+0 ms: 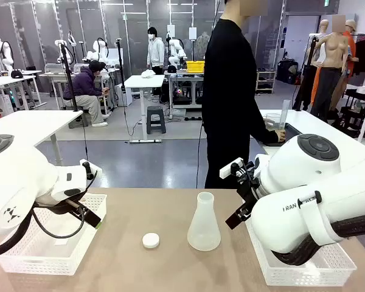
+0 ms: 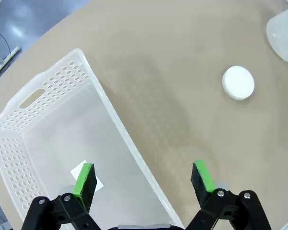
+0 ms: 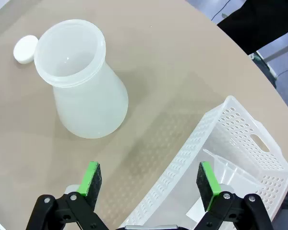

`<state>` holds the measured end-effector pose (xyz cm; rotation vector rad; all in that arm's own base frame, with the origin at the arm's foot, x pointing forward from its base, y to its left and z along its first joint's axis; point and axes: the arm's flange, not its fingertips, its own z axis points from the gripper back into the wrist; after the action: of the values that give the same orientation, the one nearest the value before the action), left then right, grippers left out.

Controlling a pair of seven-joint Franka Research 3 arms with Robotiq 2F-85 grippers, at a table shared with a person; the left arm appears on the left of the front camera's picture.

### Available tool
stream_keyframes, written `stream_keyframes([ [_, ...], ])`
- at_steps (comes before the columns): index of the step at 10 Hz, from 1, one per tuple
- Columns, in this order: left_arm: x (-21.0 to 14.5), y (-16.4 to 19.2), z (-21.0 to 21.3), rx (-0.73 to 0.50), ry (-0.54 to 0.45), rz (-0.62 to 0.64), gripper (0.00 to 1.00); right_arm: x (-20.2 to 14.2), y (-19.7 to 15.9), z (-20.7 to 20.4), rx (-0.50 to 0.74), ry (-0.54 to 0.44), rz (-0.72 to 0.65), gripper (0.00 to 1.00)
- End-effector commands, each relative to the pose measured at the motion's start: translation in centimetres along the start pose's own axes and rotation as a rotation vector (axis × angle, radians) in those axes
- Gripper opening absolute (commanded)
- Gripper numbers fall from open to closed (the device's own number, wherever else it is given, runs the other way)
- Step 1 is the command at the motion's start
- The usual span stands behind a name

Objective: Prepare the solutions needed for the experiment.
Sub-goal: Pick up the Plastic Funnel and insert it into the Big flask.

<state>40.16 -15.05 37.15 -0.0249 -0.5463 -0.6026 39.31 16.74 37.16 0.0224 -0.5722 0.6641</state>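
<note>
Setup stage, I'd say: nothing poured yet. Flask (image 1: 204, 226) upright mid-desk, looks empty, white cap (image 1: 150, 240) near it. Left gripper (image 2: 143, 179) open above basket (image 2: 108, 108) wall. Right gripper (image 3: 151, 181) open, empty, near flask. Next, likely: right grips flask neck, keeps it upright.

At the bottom of the frame we see our right hand (image 3: 149, 178), its green pads spread wide. A translucent white flask (image 3: 81, 86) stands upright on the counter (image 3: 182, 72) at upper left, with a small round white cap (image 3: 25, 49) just beside it. A perforated white basket (image 3: 240, 129) sits at lower right.
</note>
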Motion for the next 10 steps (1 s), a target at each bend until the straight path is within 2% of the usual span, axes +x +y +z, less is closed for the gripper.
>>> stream_keyframes([
  [1,0.01,-0.02,0.00,0.000,0.000,0.000,1.00,0.00,0.00,0.00,0.000,0.000,0.000,1.00],
  [10,0.01,-0.02,0.00,0.000,0.000,0.000,1.00,0.00,0.00,0.00,0.000,0.000,0.000,1.00],
])
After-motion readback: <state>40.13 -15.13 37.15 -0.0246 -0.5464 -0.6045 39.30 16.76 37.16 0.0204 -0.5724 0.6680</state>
